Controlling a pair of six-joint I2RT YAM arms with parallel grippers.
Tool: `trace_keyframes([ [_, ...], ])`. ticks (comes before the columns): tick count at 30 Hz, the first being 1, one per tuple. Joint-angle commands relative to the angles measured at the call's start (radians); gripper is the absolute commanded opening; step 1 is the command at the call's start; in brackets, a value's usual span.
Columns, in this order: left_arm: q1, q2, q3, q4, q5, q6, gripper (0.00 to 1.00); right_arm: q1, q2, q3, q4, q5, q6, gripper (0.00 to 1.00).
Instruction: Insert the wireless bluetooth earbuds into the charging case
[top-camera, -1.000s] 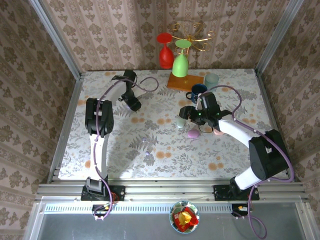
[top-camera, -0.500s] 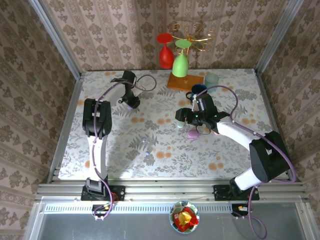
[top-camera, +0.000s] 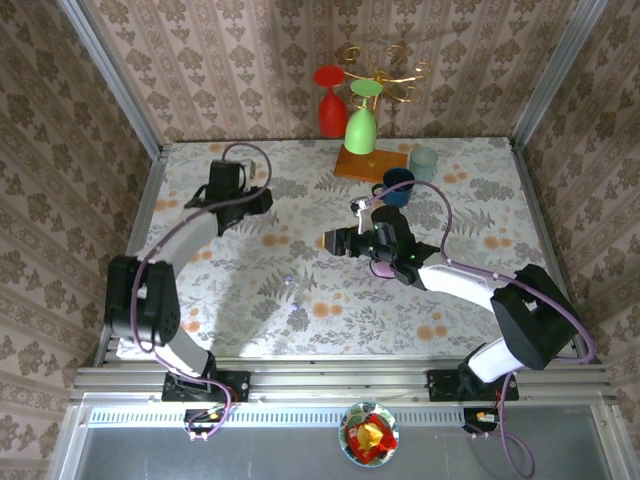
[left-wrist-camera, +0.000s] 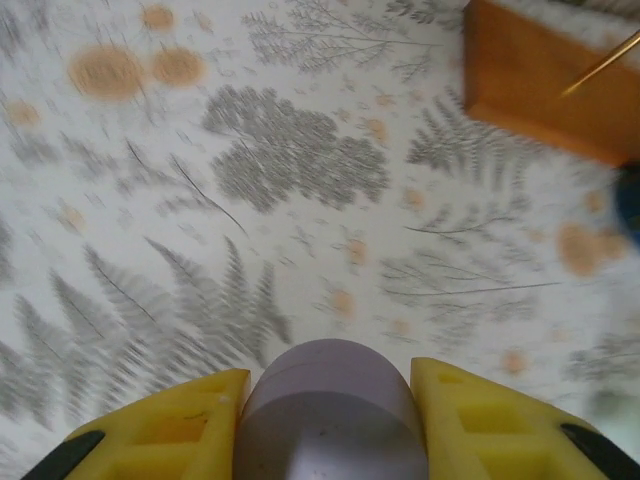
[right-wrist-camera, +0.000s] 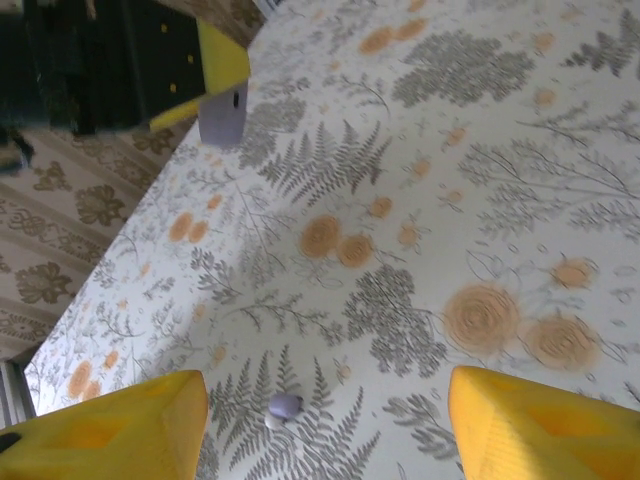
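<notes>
My left gripper (left-wrist-camera: 330, 415) is shut on a rounded lavender charging case (left-wrist-camera: 330, 395), held above the patterned table (left-wrist-camera: 250, 200). In the top view the left gripper (top-camera: 254, 200) hangs over the back left of the table. My right gripper (right-wrist-camera: 325, 420) is open, with its yellow fingers (right-wrist-camera: 110, 425) far apart and nothing between them. Below it a tiny purple earbud (right-wrist-camera: 285, 405) lies on the cloth beside a whitish bit. In the top view the right gripper (top-camera: 336, 242) is mid-table, up and right of that earbud (top-camera: 290, 281). The right wrist view also catches the lavender case (right-wrist-camera: 222, 118) in the left fingers.
A pink case (top-camera: 383, 268) lies under the right forearm. At the back stand a wooden base (top-camera: 370, 163) with a green glass (top-camera: 360, 128), a red glass (top-camera: 331, 105), a blue mug (top-camera: 397, 185) and a pale cup (top-camera: 424, 160). Another small bud (top-camera: 297, 318) lies nearer the front.
The left gripper closed on the lavender case and lifted it. The right gripper moved left from the cases toward the middle of the table, still open.
</notes>
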Motion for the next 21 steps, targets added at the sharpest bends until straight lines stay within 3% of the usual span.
trace_keyframes([
  [1,-0.044,-0.122,-0.161,0.247,0.026,-0.407,0.19,0.024,0.034,-0.005,0.187,0.000,-0.039,0.68],
  [6,-0.129,-0.280,-0.315,0.328,-0.088,-0.721,0.22,0.069,0.085,0.032,0.238,-0.029,-0.092,0.71],
  [9,-0.157,-0.330,-0.365,0.368,-0.100,-0.852,0.21,0.084,0.116,0.062,0.249,-0.053,-0.100,0.71],
  [21,-0.212,-0.406,-0.391,0.358,-0.092,-0.970,0.21,0.132,0.231,0.187,0.272,-0.124,-0.108,0.72],
])
